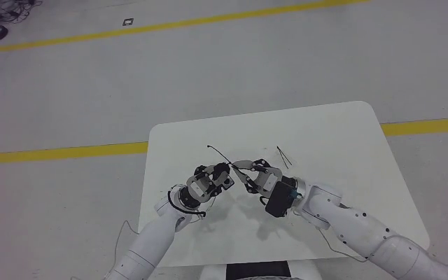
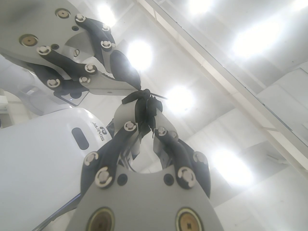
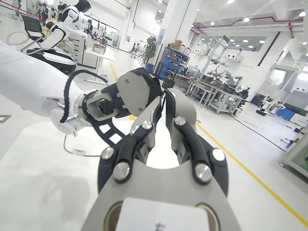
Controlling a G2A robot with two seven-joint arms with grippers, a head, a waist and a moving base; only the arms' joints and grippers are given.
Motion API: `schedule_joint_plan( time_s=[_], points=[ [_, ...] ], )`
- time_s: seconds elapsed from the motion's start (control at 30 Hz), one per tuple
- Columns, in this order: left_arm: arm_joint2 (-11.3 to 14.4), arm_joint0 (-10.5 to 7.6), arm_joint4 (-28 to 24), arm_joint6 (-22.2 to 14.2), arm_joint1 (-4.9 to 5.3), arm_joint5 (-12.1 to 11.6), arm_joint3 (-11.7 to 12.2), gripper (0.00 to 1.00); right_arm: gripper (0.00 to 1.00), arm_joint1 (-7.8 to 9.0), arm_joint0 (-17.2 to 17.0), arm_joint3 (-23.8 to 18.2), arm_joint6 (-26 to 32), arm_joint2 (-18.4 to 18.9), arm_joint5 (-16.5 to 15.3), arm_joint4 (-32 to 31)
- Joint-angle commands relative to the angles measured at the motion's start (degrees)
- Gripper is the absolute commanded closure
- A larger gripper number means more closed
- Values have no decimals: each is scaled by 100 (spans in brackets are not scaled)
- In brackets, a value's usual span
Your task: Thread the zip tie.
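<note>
The left claw (image 1: 221, 170) is clenched on the thin black plastic zip tie (image 1: 215, 151). The right claw (image 1: 240, 166) pinches the same tie, tips meeting at lower centre of the top view. Its free tail curves to upper left over the white rounded surface (image 1: 336, 133). Two loose black ties (image 1: 283, 155) lie just right. The print on a white cable tag (image 3: 79, 150) is unreadable.

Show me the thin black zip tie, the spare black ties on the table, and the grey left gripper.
Thin black zip tie (image 1: 218, 153): top view, free tail.
Spare black ties (image 1: 283, 155): top view, middle.
Grey left gripper (image 2: 146, 108): left wrist view, between fingertips.
</note>
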Motion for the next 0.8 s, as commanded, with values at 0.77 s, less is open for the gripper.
schedule_joint_plan(
  time_s=[0.77],
  points=[
    [-60,69,0,139,-46,-7,-169,100,100,-118,-272,180,-5,393,-307,-314]
  ],
)
